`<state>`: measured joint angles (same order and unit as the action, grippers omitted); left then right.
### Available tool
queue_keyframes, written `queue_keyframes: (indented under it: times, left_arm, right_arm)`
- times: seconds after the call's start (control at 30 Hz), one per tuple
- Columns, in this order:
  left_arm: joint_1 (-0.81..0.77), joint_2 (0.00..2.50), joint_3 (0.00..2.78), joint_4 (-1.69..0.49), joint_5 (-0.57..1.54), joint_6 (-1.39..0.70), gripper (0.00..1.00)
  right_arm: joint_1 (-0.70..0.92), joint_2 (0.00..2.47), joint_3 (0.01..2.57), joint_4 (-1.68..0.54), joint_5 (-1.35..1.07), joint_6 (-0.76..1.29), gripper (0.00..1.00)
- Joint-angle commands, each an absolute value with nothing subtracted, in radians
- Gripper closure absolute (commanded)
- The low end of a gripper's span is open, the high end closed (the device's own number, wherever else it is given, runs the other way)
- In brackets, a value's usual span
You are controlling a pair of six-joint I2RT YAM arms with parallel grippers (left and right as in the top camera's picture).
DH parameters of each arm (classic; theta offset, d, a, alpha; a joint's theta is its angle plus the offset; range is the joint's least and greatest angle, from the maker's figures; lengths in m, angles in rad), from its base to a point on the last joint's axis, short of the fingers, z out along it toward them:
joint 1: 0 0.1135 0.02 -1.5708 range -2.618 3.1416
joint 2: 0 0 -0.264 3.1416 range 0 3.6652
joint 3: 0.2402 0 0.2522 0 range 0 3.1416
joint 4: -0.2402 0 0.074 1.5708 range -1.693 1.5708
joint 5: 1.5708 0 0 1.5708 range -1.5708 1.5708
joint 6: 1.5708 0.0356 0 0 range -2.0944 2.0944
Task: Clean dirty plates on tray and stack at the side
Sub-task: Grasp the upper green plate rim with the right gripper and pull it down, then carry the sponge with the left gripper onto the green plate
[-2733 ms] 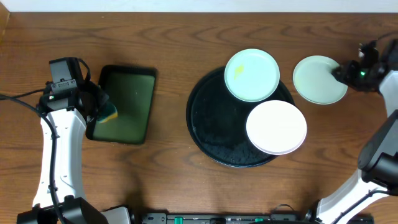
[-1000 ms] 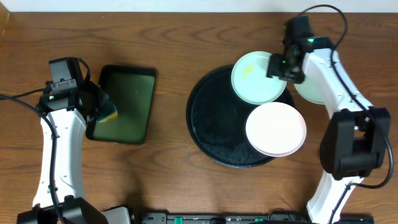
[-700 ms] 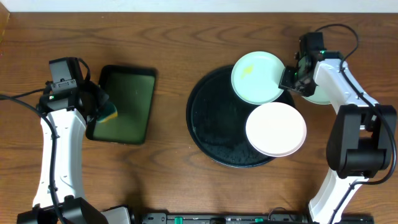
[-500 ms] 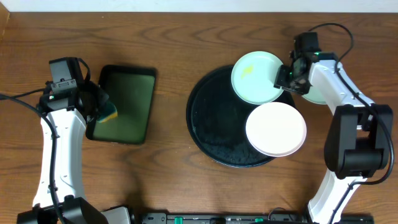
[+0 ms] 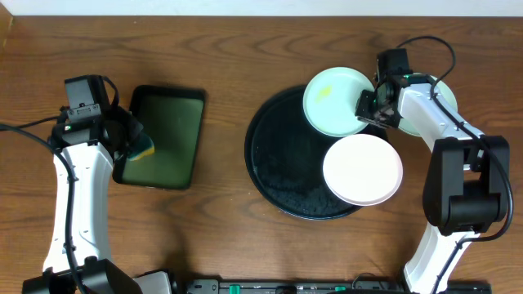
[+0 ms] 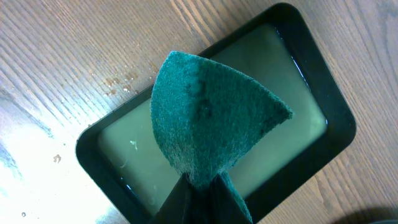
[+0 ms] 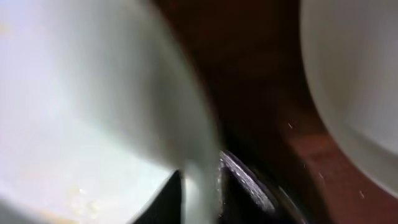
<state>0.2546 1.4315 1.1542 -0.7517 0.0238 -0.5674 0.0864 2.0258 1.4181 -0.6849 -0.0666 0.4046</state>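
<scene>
1. The black tray (image 5: 282, 159) sits on the bench (image 5: 221, 49), right of centre in the overhead view.
2. A mint plate (image 5: 333, 102) lies at the tray's 1 o'clock and overhangs the raised rim there. It has a faint yellowish smear (image 5: 325, 91) toward its 10 o'clock.
3. The white plate (image 5: 363, 168) rests at the tray's 4 o'clock, and its outer edge passes over the rim. It lies just beside the mint plate, at that plate's 5 o'clock.
4. A second pale plate (image 7: 354, 81) lies off the tray on the bare bench, at the tray's 2 o'clock. From above the right arm (image 5: 429, 114) largely covers it.
5. The right jaws meet the mint plate at its 3 o'clock edge. The right wrist view is heavily blurred, but it shows the plate's rim between the two dark fingers (image 7: 171, 199), and the jaws are still closing on the rim. Brown wood separates this plate from the second pale one.
6. The left arm (image 5: 78, 188) reaches to a small rectangular green tray (image 5: 176, 122), well apart from the black tray at its 9 o'clock.
7. The left jaws are clamped on a sponge (image 6: 211, 118), which is folded so its dark green scouring face bulges outward. It is held above the green tray's 8 o'clock side.
8. The green tray's floor looks glossy and wet. Small droplets (image 6: 118, 79) speckle the bench just beyond its rim.
</scene>
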Motion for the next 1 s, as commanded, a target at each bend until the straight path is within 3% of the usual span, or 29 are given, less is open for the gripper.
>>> queue_keyframes:
  times: [0.0, 0.03, 0.27, 0.73, 0.77, 0.8, 0.83, 0.97]
  left_arm:
    - [0.255, 1.431, 1.148, -0.740, 0.101, -0.548, 0.93]
    - [0.251, 1.431, 1.148, -0.731, 0.125, -0.529, 0.93]
    - [0.174, 1.431, 1.148, -0.722, 0.150, -0.503, 0.93]
    - [-0.106, 1.501, 1.148, -0.693, 0.150, -0.559, 0.92]
    - [-0.133, 1.515, 1.148, -0.677, 0.150, -0.559, 0.93]
    - [-0.155, 1.526, 1.148, -0.665, 0.150, -0.563, 0.93]
    - [-0.174, 1.534, 1.148, -0.653, 0.150, -0.570, 0.93]
    - [-0.248, 1.567, 1.148, -0.609, 0.150, -0.608, 0.92]
  right_arm:
    - [0.106, 2.020, 1.419, -0.642, -0.127, 0.358, 0.94]
    - [0.110, 2.020, 1.420, -0.631, -0.153, 0.349, 0.99]
    - [0.176, 2.020, 1.420, -0.599, -0.342, 0.254, 0.99]
    - [0.210, 2.020, 1.419, -0.839, -0.348, 0.122, 0.99]
    - [0.211, 2.020, 1.419, -0.842, -0.346, 0.109, 0.92]
    - [0.211, 2.020, 1.419, -0.838, -0.340, 0.106, 0.72]
    - [0.210, 2.020, 1.419, -0.831, -0.330, 0.106, 0.62]
    - [0.210, 2.020, 1.419, -0.790, -0.276, 0.107, 0.62]
